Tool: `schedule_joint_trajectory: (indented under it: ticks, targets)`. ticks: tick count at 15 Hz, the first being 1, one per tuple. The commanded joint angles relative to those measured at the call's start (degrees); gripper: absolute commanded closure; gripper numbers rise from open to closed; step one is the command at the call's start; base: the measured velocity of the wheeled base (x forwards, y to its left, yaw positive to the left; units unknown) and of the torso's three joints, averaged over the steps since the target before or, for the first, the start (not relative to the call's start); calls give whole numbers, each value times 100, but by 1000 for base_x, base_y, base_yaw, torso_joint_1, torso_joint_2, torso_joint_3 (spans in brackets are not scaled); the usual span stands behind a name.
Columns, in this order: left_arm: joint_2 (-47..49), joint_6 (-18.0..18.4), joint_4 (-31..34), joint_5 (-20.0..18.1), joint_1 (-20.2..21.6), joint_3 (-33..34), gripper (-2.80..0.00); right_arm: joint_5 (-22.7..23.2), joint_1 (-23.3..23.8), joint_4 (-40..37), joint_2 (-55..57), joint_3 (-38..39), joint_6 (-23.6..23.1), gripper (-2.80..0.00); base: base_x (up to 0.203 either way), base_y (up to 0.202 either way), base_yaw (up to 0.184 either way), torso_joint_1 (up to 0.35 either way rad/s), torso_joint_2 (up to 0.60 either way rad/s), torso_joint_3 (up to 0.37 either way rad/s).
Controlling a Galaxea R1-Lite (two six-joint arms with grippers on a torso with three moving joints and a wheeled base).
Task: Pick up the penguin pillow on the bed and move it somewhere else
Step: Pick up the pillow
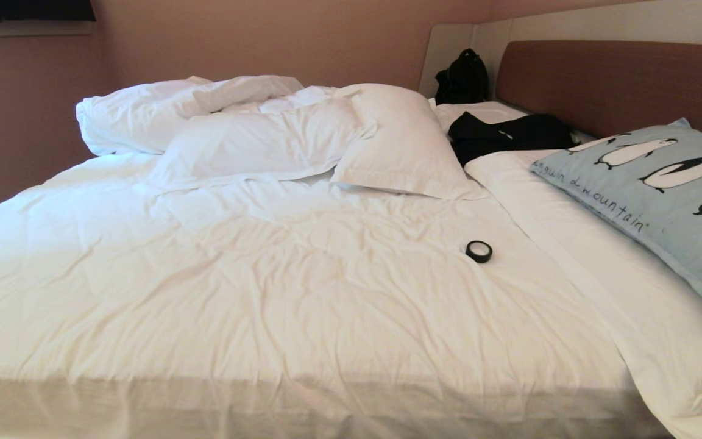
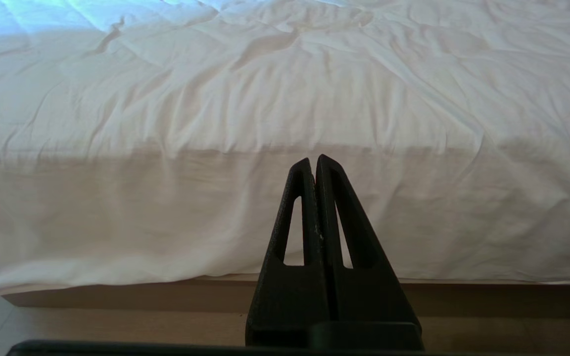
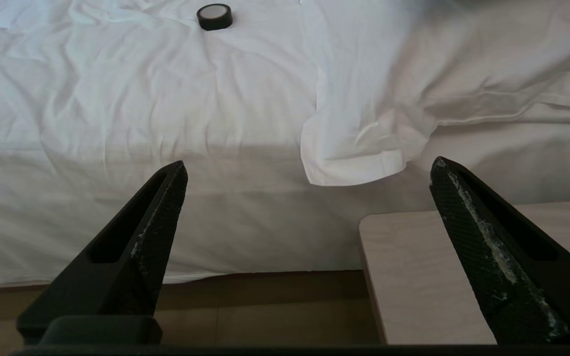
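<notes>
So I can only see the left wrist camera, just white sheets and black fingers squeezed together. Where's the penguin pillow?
Observer: The penguin pillow lies at the right side of the bed near the brown headboard, penguin side up.
Operator: Is the other hand grabbing it?
Observer: No. The right gripper is wide open and empty, down by the bed's edge next to a pale wooden tabletop.
Operator: Is there anything else on the bed?
Observer: Yes, a small roll of black tape sits on the duvet, left of the pillow and apart from it.
</notes>
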State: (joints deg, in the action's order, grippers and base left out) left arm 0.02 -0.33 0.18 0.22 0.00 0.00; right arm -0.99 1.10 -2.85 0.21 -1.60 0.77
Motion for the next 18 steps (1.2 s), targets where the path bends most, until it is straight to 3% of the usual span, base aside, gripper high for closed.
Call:
schedule_joint_trajectory:
  ticks: [1,18]
  targets:
    - [-2,-2,-1,-4,0,9,0,2,2,-22,-3,1,1,-280,0,0,0,0,0,0]
    - [-2,-2,-1,4,0,9,0,2,4,3,-3,1,11,-280,0,0,0,0,0,0]
